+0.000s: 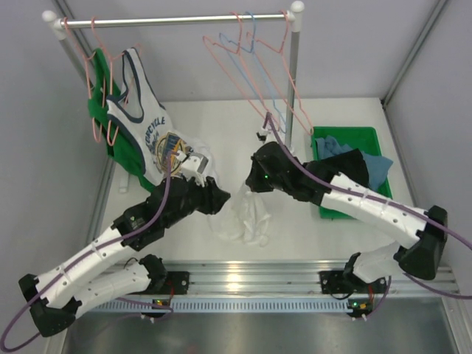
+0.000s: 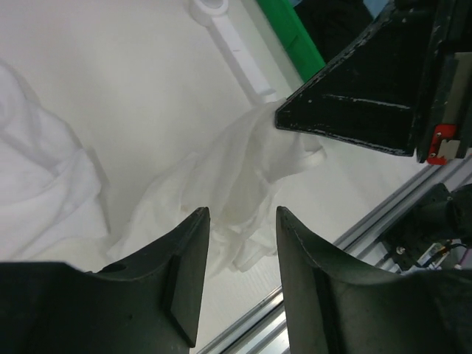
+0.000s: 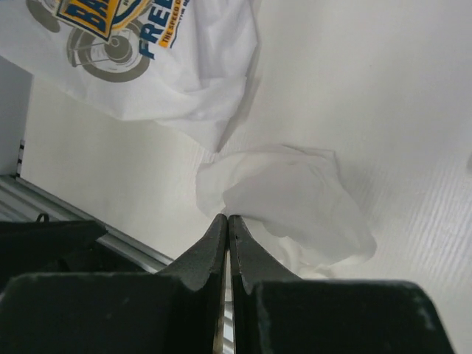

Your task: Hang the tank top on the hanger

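The plain white tank top (image 1: 247, 210) lies crumpled on the table between my two grippers. My right gripper (image 3: 227, 218) is shut on a raised fold of it (image 3: 295, 192). In the left wrist view the fabric (image 2: 236, 177) is drawn up to the right gripper's black finger (image 2: 354, 110). My left gripper (image 2: 240, 221) is open and empty, hovering over the lower edge of the tank top, just left of it in the top view (image 1: 221, 198). Thin pink hangers (image 1: 218, 51) hang on the rail at the back, right of centre, above my right gripper (image 1: 258, 177).
A white tank top with navy trim and a graphic (image 1: 144, 118) and a green garment (image 1: 99, 110) hang on pink hangers at the back left. A blue hanger (image 1: 251, 37) hangs among the pink ones. A green bin (image 1: 346, 140) of clothes sits right of the rack post (image 1: 293, 66).
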{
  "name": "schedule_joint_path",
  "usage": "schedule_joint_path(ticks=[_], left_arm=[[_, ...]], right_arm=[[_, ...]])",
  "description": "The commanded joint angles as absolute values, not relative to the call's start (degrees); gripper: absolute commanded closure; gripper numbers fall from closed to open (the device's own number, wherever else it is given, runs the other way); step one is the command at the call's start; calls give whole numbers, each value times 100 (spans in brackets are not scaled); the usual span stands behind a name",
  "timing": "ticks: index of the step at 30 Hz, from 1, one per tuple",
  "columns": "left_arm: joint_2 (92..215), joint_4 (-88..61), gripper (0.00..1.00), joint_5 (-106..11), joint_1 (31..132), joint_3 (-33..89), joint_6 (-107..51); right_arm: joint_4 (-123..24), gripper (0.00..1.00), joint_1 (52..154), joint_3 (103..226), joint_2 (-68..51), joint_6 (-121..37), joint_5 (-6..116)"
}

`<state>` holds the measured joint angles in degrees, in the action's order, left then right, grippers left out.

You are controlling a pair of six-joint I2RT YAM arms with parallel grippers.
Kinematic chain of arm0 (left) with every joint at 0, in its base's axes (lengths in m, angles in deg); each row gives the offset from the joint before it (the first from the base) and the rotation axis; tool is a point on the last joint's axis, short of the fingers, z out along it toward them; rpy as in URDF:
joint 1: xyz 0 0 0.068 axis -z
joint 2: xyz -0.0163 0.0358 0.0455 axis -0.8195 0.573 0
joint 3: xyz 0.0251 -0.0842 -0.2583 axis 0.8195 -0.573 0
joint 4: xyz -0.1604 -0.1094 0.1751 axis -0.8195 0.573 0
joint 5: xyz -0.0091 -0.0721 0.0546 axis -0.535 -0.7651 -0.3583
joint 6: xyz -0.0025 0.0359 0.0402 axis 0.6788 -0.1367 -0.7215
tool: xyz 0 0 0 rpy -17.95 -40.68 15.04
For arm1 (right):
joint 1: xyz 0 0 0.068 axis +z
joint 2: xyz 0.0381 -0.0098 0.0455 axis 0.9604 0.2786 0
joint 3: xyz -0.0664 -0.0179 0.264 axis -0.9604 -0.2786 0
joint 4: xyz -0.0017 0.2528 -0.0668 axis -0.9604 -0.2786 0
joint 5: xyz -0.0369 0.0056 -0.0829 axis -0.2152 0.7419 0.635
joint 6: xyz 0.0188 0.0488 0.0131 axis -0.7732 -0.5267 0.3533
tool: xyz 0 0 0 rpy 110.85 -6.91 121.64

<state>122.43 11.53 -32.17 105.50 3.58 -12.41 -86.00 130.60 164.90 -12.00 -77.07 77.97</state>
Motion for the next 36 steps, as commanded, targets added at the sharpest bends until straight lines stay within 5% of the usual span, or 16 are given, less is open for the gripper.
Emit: schedule_joint_path(ticks=[1, 5, 7, 10, 14, 18, 22, 26, 36], left_arm=[[12445, 1534, 54, -2684, 10566, 262, -1072], [12498, 1570, 54, -2560, 10575, -115, -844], [12498, 1518, 54, -2647, 10566, -265, -764], [12515, 1386, 55, -2971, 10566, -564, -597], [12708, 965, 55, -3227, 10566, -846, -457], [12990, 482, 55, -3394, 10566, -855, -527], [13673, 200, 57, -3570, 10566, -583, -641], [14297, 138, 59, -3615, 10566, -276, -685], [15073, -126, 61, -3518, 10575, 182, -676]], right_arm=[[-7801, 100, 12815, 16709, -544, -7430, 7272], [-7553, 86, 12630, 16840, 211, -7254, 6964], [-7649, 62, 12629, 16920, 309, -7227, 7087], [-7702, 44, 12629, 16736, 82, -7271, 7350], [-7869, 36, 12629, 16202, -559, -7385, 7754], [-7948, 41, 12638, 15489, -1463, -7631, 7966], [-8080, 63, 12638, 14480, -2289, -7973, 7992], [-8115, 71, 12629, 13759, -2704, -8211, 8028], [-7888, 73, 12638, 13097, -2951, -8308, 7861]])
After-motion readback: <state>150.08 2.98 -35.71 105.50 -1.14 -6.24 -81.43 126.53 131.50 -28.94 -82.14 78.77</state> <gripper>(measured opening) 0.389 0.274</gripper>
